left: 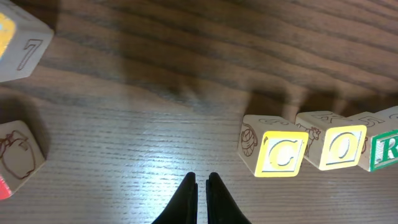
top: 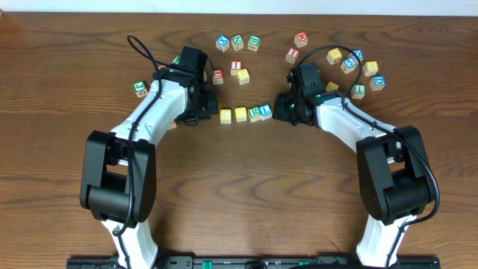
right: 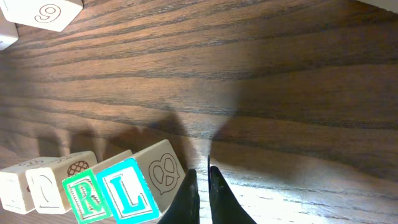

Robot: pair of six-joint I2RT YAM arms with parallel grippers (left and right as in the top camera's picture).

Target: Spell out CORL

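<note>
Four cubes stand in a row at mid-table: yellow C [top: 225, 116], yellow O [top: 240, 113], green R [top: 255, 113] and blue L [top: 266, 111]. In the left wrist view the C [left: 281, 154], O [left: 339, 147] and part of the R [left: 385, 149] sit to the right of my left gripper [left: 202, 177]. It is shut with nothing in it, low over bare wood just left of the row. My right gripper [right: 203, 172] is also shut and holds nothing. It sits close beside the pretzel side of the L [right: 127, 191], with the R [right: 87, 196] further left.
Loose cubes lie behind the row: a group of three [top: 237, 42], red-lettered ones [top: 236, 67], a cluster at back right [top: 358, 67] and a green one at left [top: 140, 89]. A "7" cube [left: 22, 46] and an apple cube [left: 18, 155] lie left of my left gripper.
</note>
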